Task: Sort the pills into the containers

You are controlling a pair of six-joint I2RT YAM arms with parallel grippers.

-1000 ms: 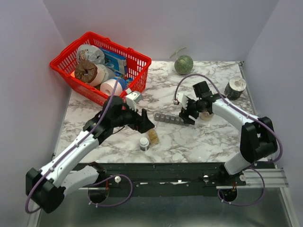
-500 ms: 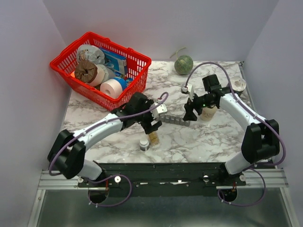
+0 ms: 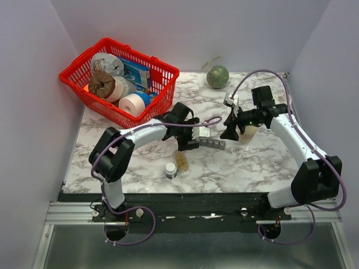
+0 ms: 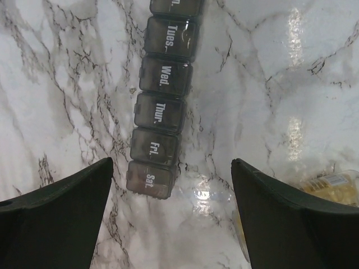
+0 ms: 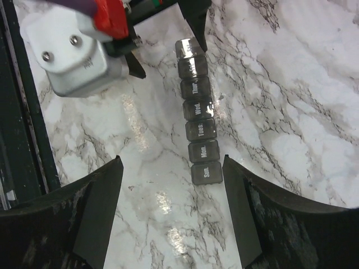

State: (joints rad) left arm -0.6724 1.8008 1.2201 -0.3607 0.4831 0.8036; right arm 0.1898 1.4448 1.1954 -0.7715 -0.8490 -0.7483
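Observation:
The containers are a dark-grey weekly pill strip (image 3: pixel 213 144) lying flat on the marble, all lids shut. In the left wrist view the strip (image 4: pixel 160 112) runs from the top edge down to "Sat". In the right wrist view it (image 5: pixel 197 112) ends at "Sun". The clear vial of tan-yellow pills (image 3: pixel 181 161) lies in front of the strip and shows at the lower right of the left wrist view (image 4: pixel 332 188). My left gripper (image 3: pixel 190 142) (image 4: pixel 173 168) is open above the "Sat" end. My right gripper (image 3: pixel 229 134) (image 5: pixel 173 159) is open above the "Sun" end.
A small white-capped dark bottle (image 3: pixel 171 170) stands next to the vial. A beige nozzle bottle (image 3: pixel 248 132) stands just right of my right gripper's fingers. A red wire basket (image 3: pixel 162 75) of items is at the back left. A green melon (image 3: pixel 217 77) is at the back.
My left arm has swung right, bringing its gripper to the strip's left end. My right arm has risen, staying over the strip's right end.

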